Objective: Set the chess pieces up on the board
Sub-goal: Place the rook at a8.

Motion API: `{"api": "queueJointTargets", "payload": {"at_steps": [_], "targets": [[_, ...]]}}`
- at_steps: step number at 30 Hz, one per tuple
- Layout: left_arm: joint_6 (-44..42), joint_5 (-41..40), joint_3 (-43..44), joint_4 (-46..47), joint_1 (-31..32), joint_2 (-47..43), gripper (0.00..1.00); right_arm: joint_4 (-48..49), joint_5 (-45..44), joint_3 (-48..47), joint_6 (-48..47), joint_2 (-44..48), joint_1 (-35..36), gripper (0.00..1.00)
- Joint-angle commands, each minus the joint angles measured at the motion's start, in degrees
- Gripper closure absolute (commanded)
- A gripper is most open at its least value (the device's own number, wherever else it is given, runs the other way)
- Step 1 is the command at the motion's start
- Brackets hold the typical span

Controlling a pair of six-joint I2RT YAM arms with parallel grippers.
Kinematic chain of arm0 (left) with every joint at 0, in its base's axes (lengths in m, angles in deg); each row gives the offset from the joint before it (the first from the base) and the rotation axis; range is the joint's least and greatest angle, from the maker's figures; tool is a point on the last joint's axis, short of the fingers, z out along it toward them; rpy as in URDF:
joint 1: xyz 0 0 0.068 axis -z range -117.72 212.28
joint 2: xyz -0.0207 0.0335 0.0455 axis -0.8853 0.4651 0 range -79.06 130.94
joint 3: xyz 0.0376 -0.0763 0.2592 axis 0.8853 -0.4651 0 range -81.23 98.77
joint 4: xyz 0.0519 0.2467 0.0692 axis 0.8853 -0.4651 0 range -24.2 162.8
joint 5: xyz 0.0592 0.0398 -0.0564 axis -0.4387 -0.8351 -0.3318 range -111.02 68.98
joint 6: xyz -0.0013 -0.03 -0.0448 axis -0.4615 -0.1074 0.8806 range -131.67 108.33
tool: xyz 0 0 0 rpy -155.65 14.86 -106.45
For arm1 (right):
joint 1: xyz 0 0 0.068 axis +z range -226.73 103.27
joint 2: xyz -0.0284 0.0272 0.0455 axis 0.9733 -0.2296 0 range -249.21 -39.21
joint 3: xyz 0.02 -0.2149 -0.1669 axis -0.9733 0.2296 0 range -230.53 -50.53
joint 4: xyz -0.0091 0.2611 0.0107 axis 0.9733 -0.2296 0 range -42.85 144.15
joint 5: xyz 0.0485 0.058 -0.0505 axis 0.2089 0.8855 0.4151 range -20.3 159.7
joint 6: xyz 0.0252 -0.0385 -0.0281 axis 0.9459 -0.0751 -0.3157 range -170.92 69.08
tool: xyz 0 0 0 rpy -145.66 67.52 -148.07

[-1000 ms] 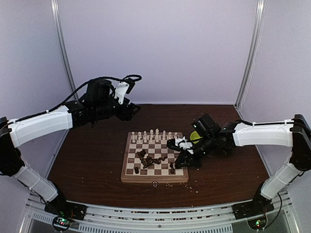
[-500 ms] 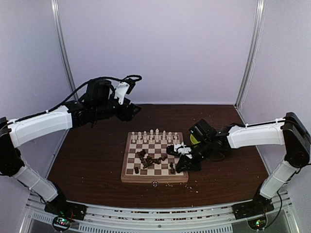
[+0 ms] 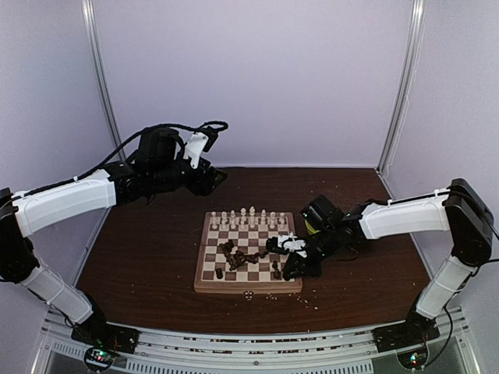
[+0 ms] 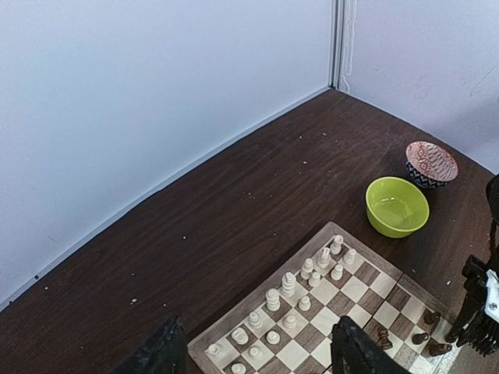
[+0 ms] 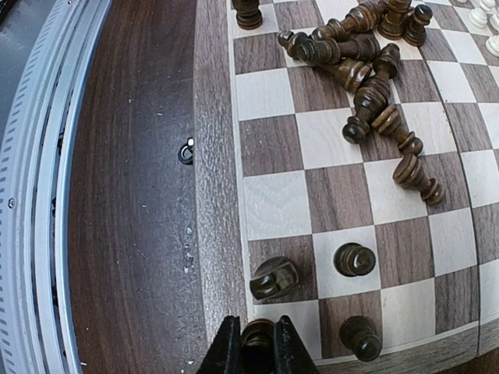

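Dark brown turned chess pieces point(image 5: 366, 74) lie tumbled in a heap on the square wooden chessboard point(image 5: 214, 117) with its tan rim, set mid-way across the dark brown table point(image 3: 140, 257). The right hand point(image 5: 257, 351) is pinched tight on one dark piece point(image 5: 257, 336) by the board's near right corner. Along the far edge stand cream-white pieces point(image 4: 290, 300) in two rows. The left hand point(image 4: 253, 354) hangs above the far left, fingers spread wide, holding nothing.

At the board point(image 5: 214, 156)'s corner, the dark piece point(image 5: 257, 335) between the right fingers point(image 5: 228, 349) is cut off by the lower edge, its kind untellable.
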Motion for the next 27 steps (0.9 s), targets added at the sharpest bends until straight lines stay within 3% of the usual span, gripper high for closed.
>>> {"api": "queueJointTargets", "payload": {"at_steps": [1,22,24,27], "targets": [[0.3,1.2,0.9,0.9,0.2,-1.4,0.34,1.0,-1.6,-0.3,0.3,-0.6,0.1,0.89],[0.2,0.7,1.2,0.1,0.2,-1.3,0.34,-1.0,-1.0,-0.7,0.6,2.6,0.1,0.77],[1.8,-2.0,1.9,-2.0,0.2,-1.2,0.34,-3.3,-0.8,-1.4,0.7,5.1,0.1,0.75],[8.3,-10.9,7.9,-15.3,0.2,2.3,0.36,-5.9,-1.0,-2.2,1.6,9.7,-0.5,0.73]]}}
